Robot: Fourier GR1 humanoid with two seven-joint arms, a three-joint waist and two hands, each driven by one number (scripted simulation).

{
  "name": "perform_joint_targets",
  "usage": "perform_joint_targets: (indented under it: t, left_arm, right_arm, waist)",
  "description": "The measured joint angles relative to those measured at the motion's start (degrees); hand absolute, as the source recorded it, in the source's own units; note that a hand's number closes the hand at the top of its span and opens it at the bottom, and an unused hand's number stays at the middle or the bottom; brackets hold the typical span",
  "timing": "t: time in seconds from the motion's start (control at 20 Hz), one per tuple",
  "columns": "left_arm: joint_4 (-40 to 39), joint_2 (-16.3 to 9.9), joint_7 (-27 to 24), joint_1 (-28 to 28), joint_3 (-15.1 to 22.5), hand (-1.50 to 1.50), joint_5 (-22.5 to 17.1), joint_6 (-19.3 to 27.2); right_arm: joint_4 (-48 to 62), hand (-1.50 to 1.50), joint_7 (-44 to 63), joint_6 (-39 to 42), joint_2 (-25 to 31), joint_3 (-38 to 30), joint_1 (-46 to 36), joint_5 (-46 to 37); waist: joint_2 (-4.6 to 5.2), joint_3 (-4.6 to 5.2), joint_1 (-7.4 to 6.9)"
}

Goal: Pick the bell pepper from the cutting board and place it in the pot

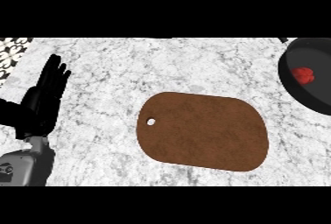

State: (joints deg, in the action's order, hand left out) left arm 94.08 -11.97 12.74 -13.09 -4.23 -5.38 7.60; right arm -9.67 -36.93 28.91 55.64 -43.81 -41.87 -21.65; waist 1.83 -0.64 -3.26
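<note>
Nearest, at the view's lower left, a grey forearm (22, 168) comes in from the bottom edge, and above it the left hand (44, 98) stands at the left side of the counter with its black fingers straight and spread a little, pointing up the view, holding nothing. It rests over the white and grey marbled counter (103, 144), well apart from everything else. The right hand does not show.

In the middle of the view lies the cutting board (203, 131), a brown, wood-toned slab with rounded corners and a small round hole near its left edge. Its top is bare. It lies flat on the counter, slightly turned so that its long side runs down toward the right.

Farther off, at the upper right, the pot (294, 89) is cut by the view's right edge: a dark, round vessel with a thick rim and a flat dark floor. Inside it, near the left part of the floor, sits the bell pepper (304, 75), small, bright red and lumpy in outline, with glossy lobes. It lies well apart from the board.

At the upper left corner a patch of black-and-white patterned tile (13, 50) borders the counter. No brand, label or writing can be read anywhere.
</note>
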Motion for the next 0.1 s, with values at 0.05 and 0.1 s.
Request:
perform_joint_targets:
  t: [0.05, 0.1]
  left_arm:
    - [-0.3, -0.1, -0.2, 0.1, -0.2, 0.00, -0.2, -0.3]
    - [-0.3, 0.0, -0.1, 0.1, -0.1, 0.00, -0.1, -0.2]
  right_arm:
    - [-0.1, -1.50, -0.4, -0.2, -0.2, 0.1, 0.6, 0.0]
    - [-0.2, -1.50, -0.1, 0.1, 0.2, 0.1, 0.7, 0.1]
  waist:
    - [0.00, 0.01, 0.04]
    - [-0.01, -0.02, 0.02]
